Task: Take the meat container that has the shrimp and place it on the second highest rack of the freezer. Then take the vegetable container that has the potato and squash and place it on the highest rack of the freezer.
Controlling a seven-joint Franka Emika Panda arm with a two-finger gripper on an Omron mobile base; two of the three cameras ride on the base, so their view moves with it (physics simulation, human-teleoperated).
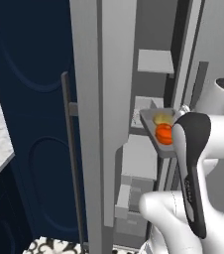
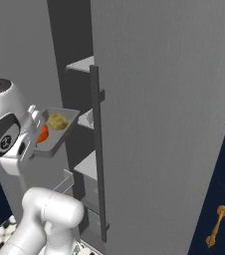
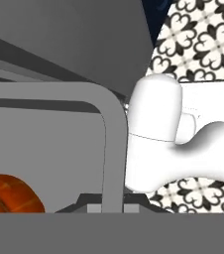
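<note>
Just outside the open freezer, the vegetable container hangs in the air, carrying the potato and the squash. The end effector is clamped on the tray's rim at the near edge. Judging by this, the second step is in hand: the tray sits about level with the second highest rack, so it seems to need lifting and pushing forward onto the highest rack. Tilt could roll the vegetables off.
</note>
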